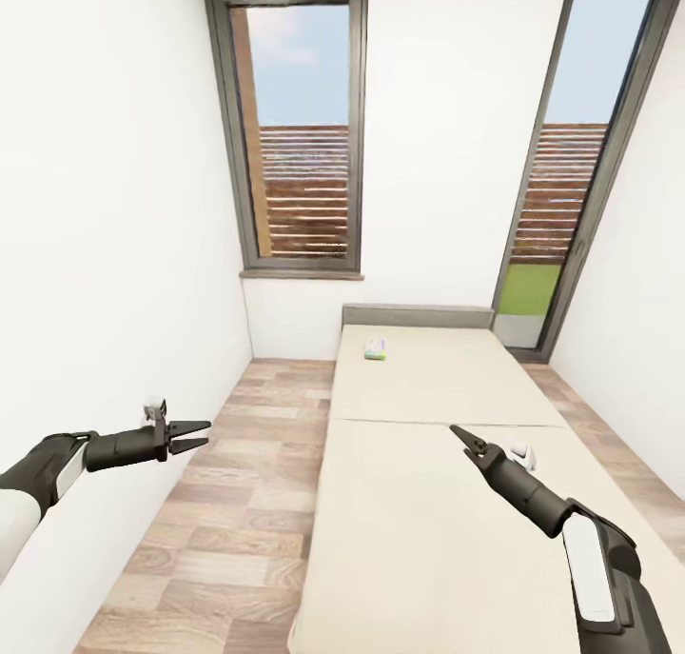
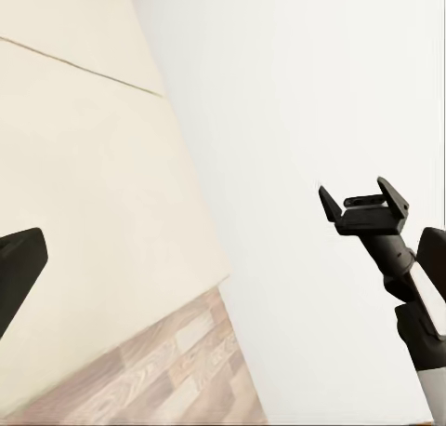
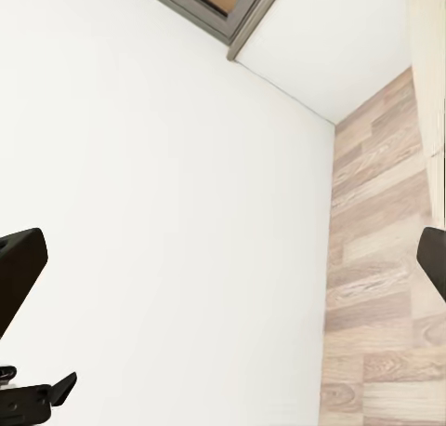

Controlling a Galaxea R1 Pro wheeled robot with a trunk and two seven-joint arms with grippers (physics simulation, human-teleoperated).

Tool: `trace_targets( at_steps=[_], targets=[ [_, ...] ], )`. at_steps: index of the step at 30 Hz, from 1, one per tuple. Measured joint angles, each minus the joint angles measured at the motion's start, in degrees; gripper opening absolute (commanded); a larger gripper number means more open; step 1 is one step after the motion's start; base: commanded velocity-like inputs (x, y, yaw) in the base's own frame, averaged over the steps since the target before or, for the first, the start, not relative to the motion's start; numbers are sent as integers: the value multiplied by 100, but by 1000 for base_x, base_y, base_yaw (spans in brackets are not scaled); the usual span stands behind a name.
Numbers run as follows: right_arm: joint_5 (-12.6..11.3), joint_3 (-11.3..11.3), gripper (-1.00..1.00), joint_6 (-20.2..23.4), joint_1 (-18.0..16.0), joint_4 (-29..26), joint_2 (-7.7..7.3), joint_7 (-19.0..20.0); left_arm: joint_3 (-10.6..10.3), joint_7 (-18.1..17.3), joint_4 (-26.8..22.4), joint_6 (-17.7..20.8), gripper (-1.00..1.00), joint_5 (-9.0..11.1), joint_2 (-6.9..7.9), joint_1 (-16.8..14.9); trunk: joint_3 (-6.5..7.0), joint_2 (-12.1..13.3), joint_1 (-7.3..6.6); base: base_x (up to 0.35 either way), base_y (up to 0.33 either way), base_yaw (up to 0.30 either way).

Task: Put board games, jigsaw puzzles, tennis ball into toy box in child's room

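Observation:
The bed [image 1: 428, 502] has a plain beige mattress and runs away from me to a low grey headboard. One small board game [image 1: 376, 350] with a pale green-and-white cover lies flat on the mattress near the headboard, far beyond both arms. My left gripper [image 1: 198, 435] hovers open over the wood floor, left of the bed, with nothing between its fingers. Above the mattress, about midway along the bed, my right gripper [image 1: 460, 436] is empty. The left wrist view catches the right gripper [image 2: 363, 196] with its fingers spread apart.
White walls close in on the left [image 1: 105, 254] and right. Two tall dark-framed windows [image 1: 303, 130] stand in the far wall behind the headboard. A strip of wood-plank floor [image 1: 238, 502] runs between the left wall and the bed.

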Motion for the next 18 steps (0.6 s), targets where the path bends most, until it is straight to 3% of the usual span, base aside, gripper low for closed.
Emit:
trace_targets(
  at_steps=[9, 18],
  targets=[
    [5, 0, 100, -8, 0, 20, 0, 0, 0, 0, 0, 0, 100, 0, 0, 0, 25, 0, 0, 12, 281, -280],
    [7, 0, 100, -9, 0, 26, 0, 0, 0, 1, 0, -3, 100, 1, 0, 0, 50, 0, -2, 134, 213, -280]
  ],
)
